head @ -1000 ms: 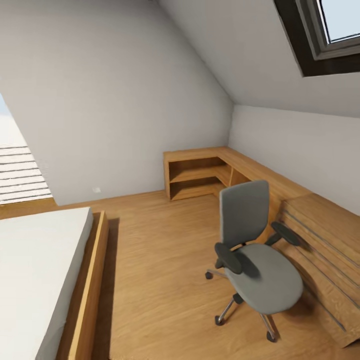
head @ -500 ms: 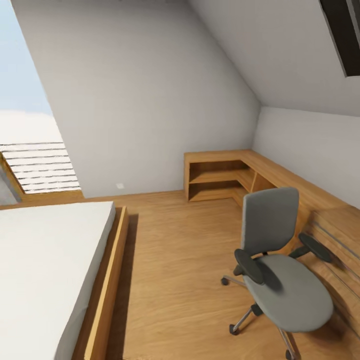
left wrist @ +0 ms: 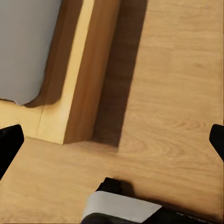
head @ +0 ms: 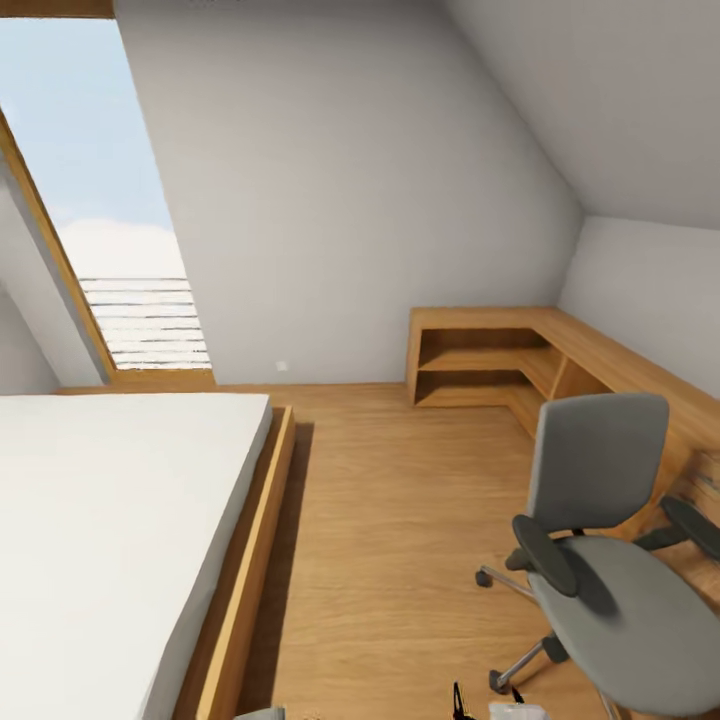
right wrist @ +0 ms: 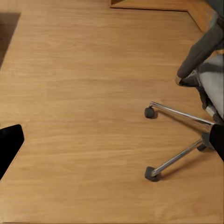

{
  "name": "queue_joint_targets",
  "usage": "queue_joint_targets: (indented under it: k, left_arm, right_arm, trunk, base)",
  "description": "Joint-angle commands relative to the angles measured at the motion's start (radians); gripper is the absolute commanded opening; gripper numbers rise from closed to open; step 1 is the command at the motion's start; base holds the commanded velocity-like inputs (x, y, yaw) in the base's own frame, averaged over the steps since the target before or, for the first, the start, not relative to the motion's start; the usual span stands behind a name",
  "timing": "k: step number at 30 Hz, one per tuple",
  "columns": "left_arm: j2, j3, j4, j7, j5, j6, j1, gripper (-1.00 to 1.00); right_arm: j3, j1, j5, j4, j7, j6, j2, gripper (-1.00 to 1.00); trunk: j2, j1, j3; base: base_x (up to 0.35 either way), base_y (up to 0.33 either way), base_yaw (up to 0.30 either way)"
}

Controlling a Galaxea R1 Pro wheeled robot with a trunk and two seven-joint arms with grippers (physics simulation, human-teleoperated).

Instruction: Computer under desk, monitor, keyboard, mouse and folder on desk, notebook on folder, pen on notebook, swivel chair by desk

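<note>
Swivel chair [head: 610, 560] empty-seated beside the wooden shelving [head: 520, 360]; both grippers spread wide, empty, over floor [right wrist: 84, 93].

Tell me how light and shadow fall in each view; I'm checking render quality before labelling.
Head view: daylight from the tall window is even and glare-free, with a soft shadow along the bed frame and the seat of the swivel chair sharp. Left wrist view: a dark shadow band lies beside the bed frame on the floor. Right wrist view: a faint shadow under the chair's chrome legs; the wood grain is slightly soft.
</note>
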Motion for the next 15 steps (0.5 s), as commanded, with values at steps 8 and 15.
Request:
queue_joint_targets:
  k: [8, 15]
  left_arm:
    - [0.026, -0.016, -0.005, 0.004, 0.013, -0.039, -0.037, 1.0]
    - [0.035, -0.017, -0.007, 0.004, 0.014, -0.061, -0.038, 1.0]
  right_arm:
    - [-0.06, -0.042, -0.014, 0.043, -0.003, 0.091, 0.0, 1.0]
    - [-0.071, -0.044, -0.006, 0.091, 0.005, 0.082, -0.002, 1.0]
  trunk:
    - [-0.002, 0.0, -0.002]
    - [-0.002, 0.0, -0.002]
  base:
    - [0.0, 0.0, 0.246]
    - [0.14, 0.01, 0.041]
